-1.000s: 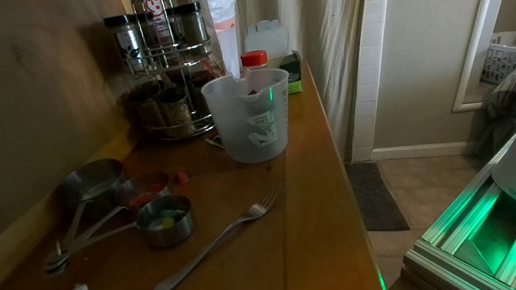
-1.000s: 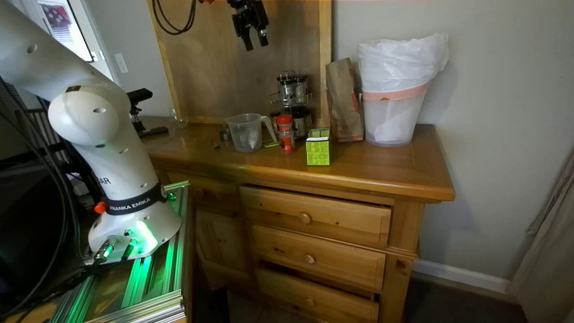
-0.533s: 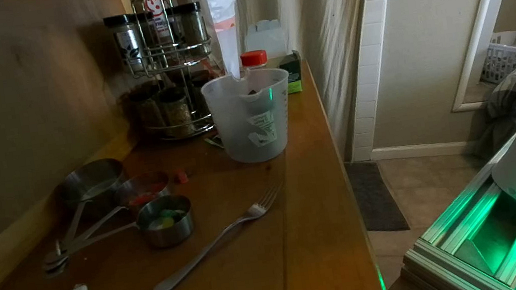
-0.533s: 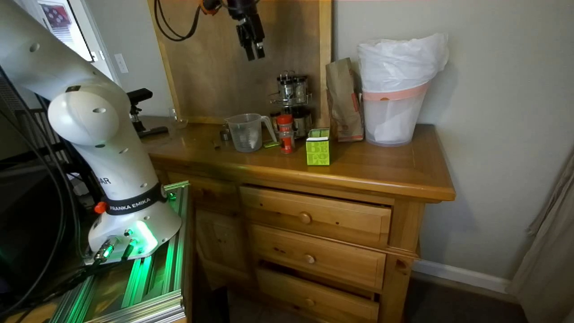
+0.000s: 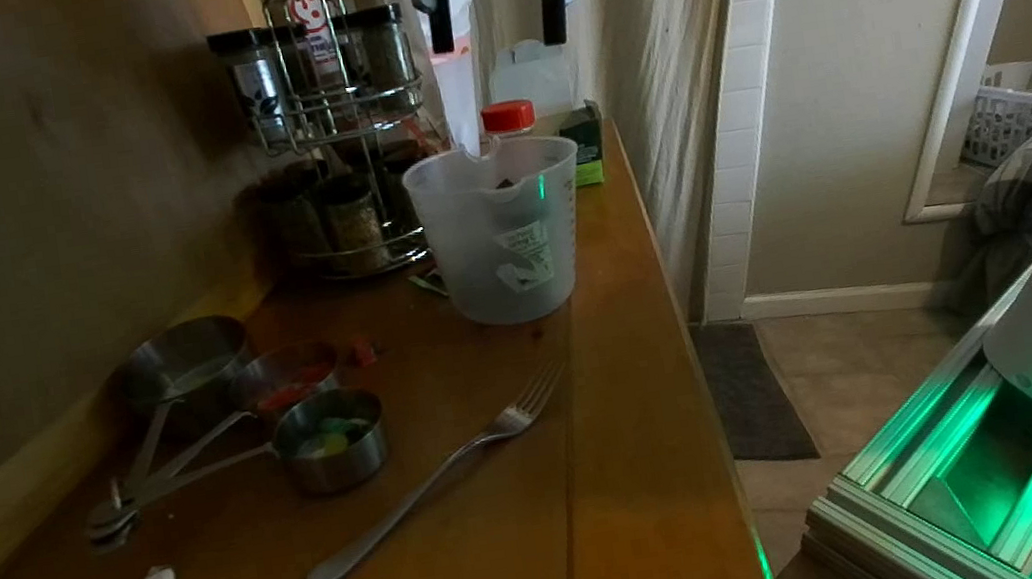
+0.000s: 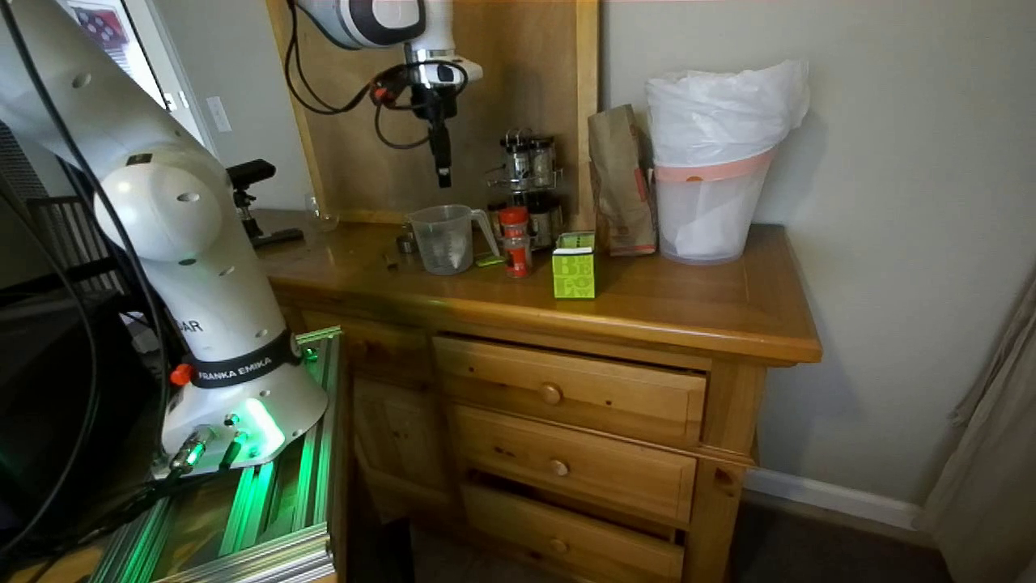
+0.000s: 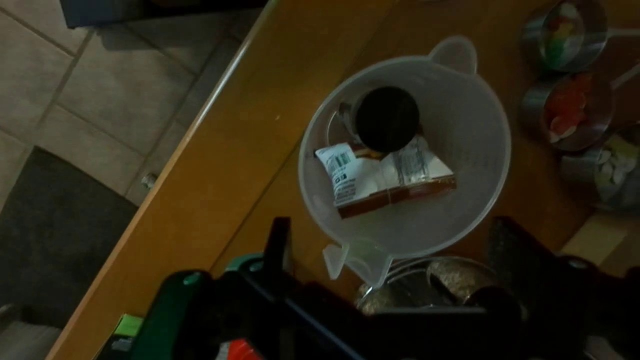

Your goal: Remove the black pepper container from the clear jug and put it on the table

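Note:
The clear jug (image 5: 497, 262) stands upright on the wooden table (image 5: 648, 473); it also shows in an exterior view (image 6: 443, 243). In the wrist view, the jug (image 7: 472, 130) holds the black pepper container, whose round black lid (image 7: 387, 120) faces up near one wall. A white and brown packet (image 7: 385, 172) lies beside it inside the jug. My gripper (image 5: 500, 44) is open and empty, pointing down, above the jug's rim. In the wrist view, the gripper (image 7: 391, 225) has its fingers wide apart, with nothing between them. The container's body is mostly hidden under its lid.
A wire spice rack (image 5: 342, 132) with jars stands by the wall beside the jug. A red-capped bottle (image 6: 515, 243) and a green box (image 6: 574, 275) stand near the jug's handle. Metal measuring cups (image 5: 331, 447) and a fork (image 5: 443, 487) lie on the table's other side.
My gripper has come down from high above toward the jug and has turned. It has entered an exterior view where it did not show before. The jug has not moved.

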Controlling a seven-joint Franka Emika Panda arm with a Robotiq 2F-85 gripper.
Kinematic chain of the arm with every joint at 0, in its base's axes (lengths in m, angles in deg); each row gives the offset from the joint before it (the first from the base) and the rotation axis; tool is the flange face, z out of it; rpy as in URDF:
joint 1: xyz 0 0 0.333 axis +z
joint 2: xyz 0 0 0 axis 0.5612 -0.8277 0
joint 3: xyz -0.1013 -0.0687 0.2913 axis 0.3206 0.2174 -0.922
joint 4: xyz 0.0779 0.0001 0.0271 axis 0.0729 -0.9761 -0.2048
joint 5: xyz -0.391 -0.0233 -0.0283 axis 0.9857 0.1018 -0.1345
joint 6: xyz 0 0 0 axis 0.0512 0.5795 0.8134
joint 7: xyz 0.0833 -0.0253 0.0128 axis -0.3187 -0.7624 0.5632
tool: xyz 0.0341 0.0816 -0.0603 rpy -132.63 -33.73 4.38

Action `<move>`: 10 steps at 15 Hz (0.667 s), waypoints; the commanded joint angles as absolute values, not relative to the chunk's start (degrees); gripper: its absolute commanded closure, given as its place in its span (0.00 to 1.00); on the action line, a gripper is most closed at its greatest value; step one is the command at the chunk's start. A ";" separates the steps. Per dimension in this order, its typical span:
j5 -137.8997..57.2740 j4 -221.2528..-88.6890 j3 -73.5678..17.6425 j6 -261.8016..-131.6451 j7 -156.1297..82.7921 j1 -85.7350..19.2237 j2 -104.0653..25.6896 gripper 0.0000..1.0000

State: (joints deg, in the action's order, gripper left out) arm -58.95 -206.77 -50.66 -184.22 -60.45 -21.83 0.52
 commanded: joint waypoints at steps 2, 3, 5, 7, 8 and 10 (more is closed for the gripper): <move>-59.61 -207.10 -50.46 -184.56 -60.48 -21.08 0.00 0.00; -59.68 -207.09 -50.40 -184.57 -60.47 -21.07 0.00 0.00; -60.57 -206.62 -50.40 -185.23 -60.38 -21.06 -3.23 0.00; -61.39 -206.18 -50.22 -185.72 -59.43 -20.77 -6.26 0.00; -61.51 -205.97 -50.06 -185.27 -59.22 -20.71 -7.27 0.00; -61.48 -205.72 -49.97 -185.63 -59.00 -20.59 -8.97 0.01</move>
